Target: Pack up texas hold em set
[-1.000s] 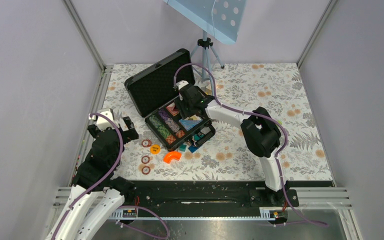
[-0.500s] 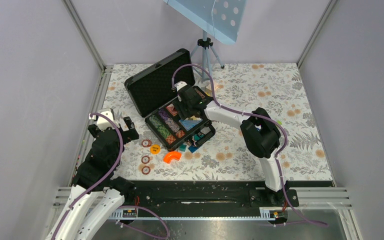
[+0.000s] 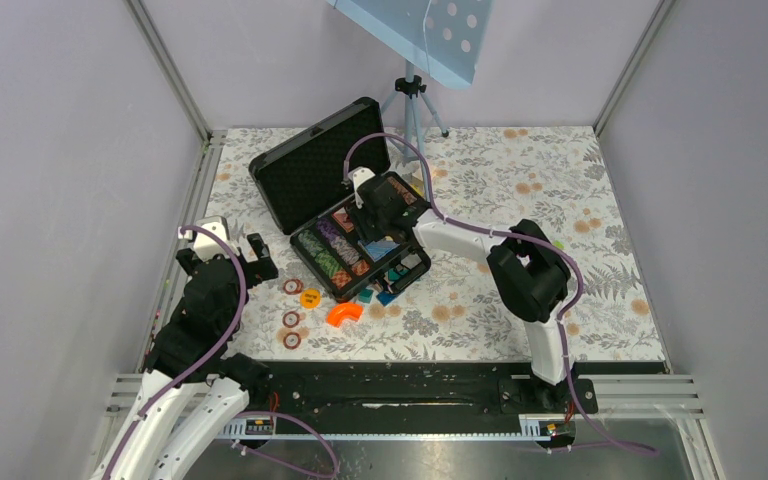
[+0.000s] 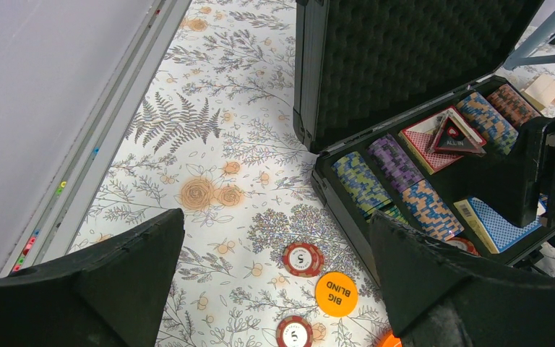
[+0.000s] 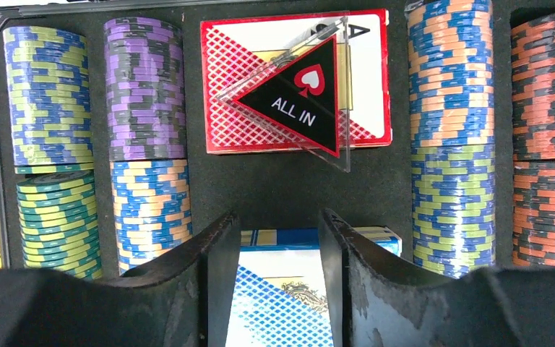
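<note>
Nearest you, your left tool [image 4: 276,223] is hovering over the floral tabletop [image 4: 209,108]. Its jaws are spread wide, released and gripping nothing. Just beyond it, three loose red-and-white chips [image 3: 290,318] and an orange BIG BLIND disc [image 4: 336,293] are lying flat on the tabletop, outside the case. To their right, an orange curved piece [image 3: 344,314] is sitting near the case's front corner. Small teal and blue blocks [image 3: 365,295] are resting just beside its front wall.

Farther in, the black briefcase [image 4: 332,204] is sitting open at an angle to you, with its foam-lined lid [image 4: 405,58] standing up on the far left side. Rows of striped poker chips [image 5: 448,144] are filling the slots on both sides of the middle one. The red deck [image 5: 224,87] is lying in the middle slot on the lid's side, and a clear triangular ALL IN marker [image 5: 300,101] is resting tilted across it. The blue deck [image 5: 282,296] is lying in the same slot toward the front wall.

Your right tool [image 5: 276,217] is reaching into the case and hanging directly over the blue deck. Its jaws are standing partly apart, and the deck is showing through the gap and running wider than it, so the tool is clasping nothing. You cannot tell whether its fingertips are touching the deck.

Behind the case, a tripod [image 3: 412,100] is standing at the tabletop's far edge.
</note>
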### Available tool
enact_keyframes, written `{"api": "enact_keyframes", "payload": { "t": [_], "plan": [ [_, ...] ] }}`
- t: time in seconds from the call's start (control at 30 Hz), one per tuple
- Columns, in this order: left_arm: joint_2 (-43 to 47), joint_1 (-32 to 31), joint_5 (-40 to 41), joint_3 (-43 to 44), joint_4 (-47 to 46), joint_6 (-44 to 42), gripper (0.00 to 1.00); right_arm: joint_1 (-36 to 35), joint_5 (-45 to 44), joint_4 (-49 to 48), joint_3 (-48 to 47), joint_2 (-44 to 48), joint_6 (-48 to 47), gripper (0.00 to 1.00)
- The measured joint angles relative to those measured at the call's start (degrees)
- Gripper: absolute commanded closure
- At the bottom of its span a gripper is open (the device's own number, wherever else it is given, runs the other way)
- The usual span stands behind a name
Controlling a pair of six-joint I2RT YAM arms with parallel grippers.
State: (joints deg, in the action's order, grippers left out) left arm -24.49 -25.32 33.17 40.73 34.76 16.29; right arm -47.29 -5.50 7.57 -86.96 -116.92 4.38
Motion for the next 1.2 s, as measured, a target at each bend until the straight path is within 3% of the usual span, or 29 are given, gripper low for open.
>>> {"api": "enact_keyframes", "payload": {
  "t": [0.3,0.63,1.0,1.2],
  "plan": [
    [0.0,0.0,0.0,0.0,-0.1,0.0,0.01,-0.2,-0.2,-3.7,2.8,0.2,-0.3,0.54],
    [0.0,0.0,-0.2,0.0,-0.2,0.0,0.01,-1.3,-3.4,-4.5,3.6,0.6,-1.2,0.38],
    [-0.2,0.0,-0.4,0.0,-0.2,0.0,0.01,-1.4,-4.5,-2.8,2.5,1.3,-1.1,0.33],
    [-0.4,0.0,-0.5,0.0,-0.2,0.0,0.01,-1.4,-6.1,-5.4,6.4,8.2,-0.7,0.32]
  ]
}}
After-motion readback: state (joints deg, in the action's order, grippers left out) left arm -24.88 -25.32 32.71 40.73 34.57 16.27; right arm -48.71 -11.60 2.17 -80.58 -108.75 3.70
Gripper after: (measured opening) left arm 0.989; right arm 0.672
